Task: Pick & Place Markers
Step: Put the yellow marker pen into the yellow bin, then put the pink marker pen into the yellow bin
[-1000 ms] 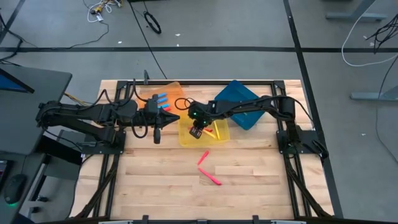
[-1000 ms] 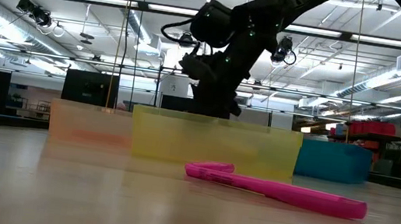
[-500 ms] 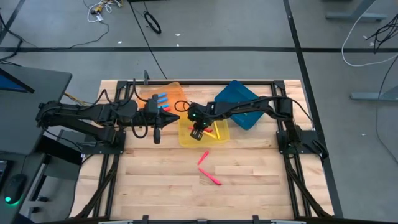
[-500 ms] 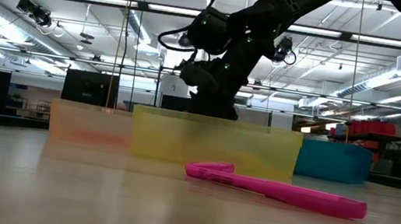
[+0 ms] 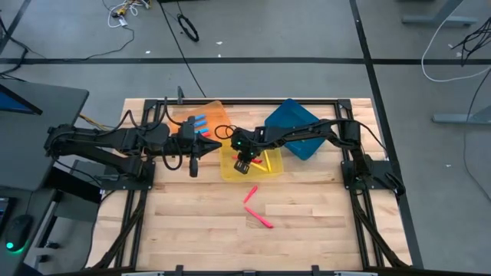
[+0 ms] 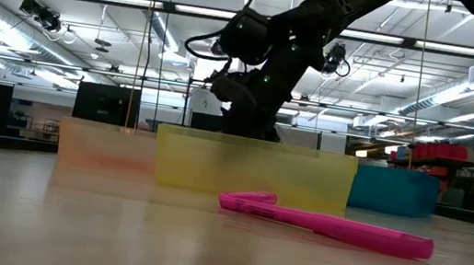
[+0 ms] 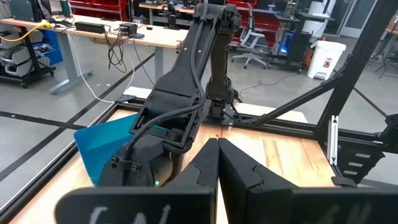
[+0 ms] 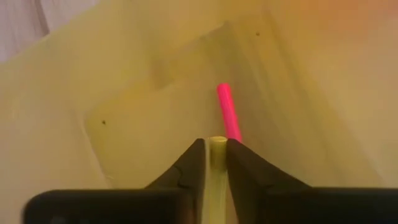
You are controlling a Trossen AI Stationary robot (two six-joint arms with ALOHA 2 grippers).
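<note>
right gripper (image 8: 215,163) inside the yellow tray (image 5: 230,170), fingers apparently clamped on a yellow marker (image 8: 216,149); left gripper (image 7: 217,149) closed, idle

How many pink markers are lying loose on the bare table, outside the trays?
2: one pink marker lies just in front of the yellow tray, another lies farther toward the table's front edge. None seems hidden.

L gripper (image 5: 193,170) closed, arm idle at table's left; R gripper (image 5: 241,166) pointed down, mid-table.
</note>
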